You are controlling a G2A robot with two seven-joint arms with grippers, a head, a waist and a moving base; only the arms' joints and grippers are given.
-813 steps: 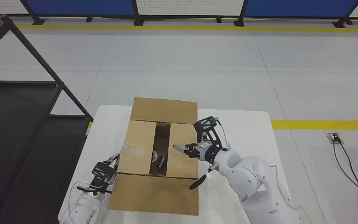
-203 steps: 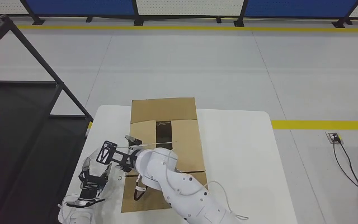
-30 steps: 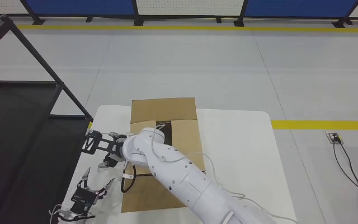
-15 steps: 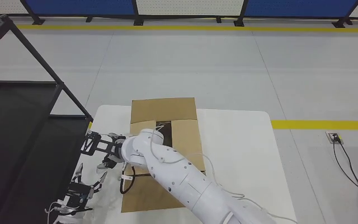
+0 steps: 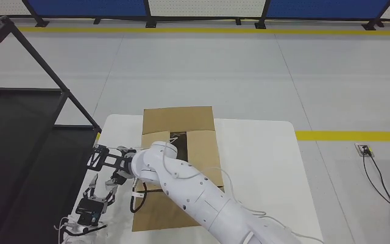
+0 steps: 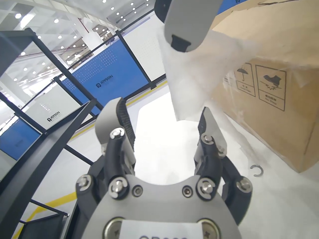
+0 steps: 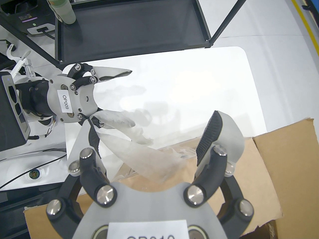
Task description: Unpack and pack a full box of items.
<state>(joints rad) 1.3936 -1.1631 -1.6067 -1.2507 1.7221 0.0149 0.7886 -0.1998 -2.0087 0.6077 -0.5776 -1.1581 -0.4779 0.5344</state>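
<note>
Two grippers meet just off the left side of the cardboard box (image 5: pixel 201 152), which stands in the middle of the white table (image 5: pixel 262 171). The right gripper (image 7: pixel 153 119) hangs above the box's left edge with its fingers spread wide and clamped on nothing. A white, half-clear wrapping sheet (image 6: pixel 199 75) leans against one of those fingers and trails from the box edge toward the table. The left gripper (image 6: pixel 162 108) sits lower, near the table's left rim, pointing up at the sheet. It too is spread wide, and the sheet's lower corner hangs between its fingers. In the right wrist view the sheet drapes over one left finger; whether it touches the other cannot be told.

The right arm lies across the box's middle and near right part and hides that corner from the top view. The box's two long flaps are folded nearly flat, with a dark slot (image 5: pixel 178 141) between them, and the far flap stands open.

One small metal C-shaped ring (image 6: pixel 256 170) lies on the table just beside the box's near corner. A black metal rack (image 7: pixel 129 26) stands close against the table's left side, and a green bottle (image 7: pixel 61 7) stands on its shelf. Blue panels (image 5: pixel 85 7) and a yellow floor line (image 5: pixel 341 135) lie farther off
</note>
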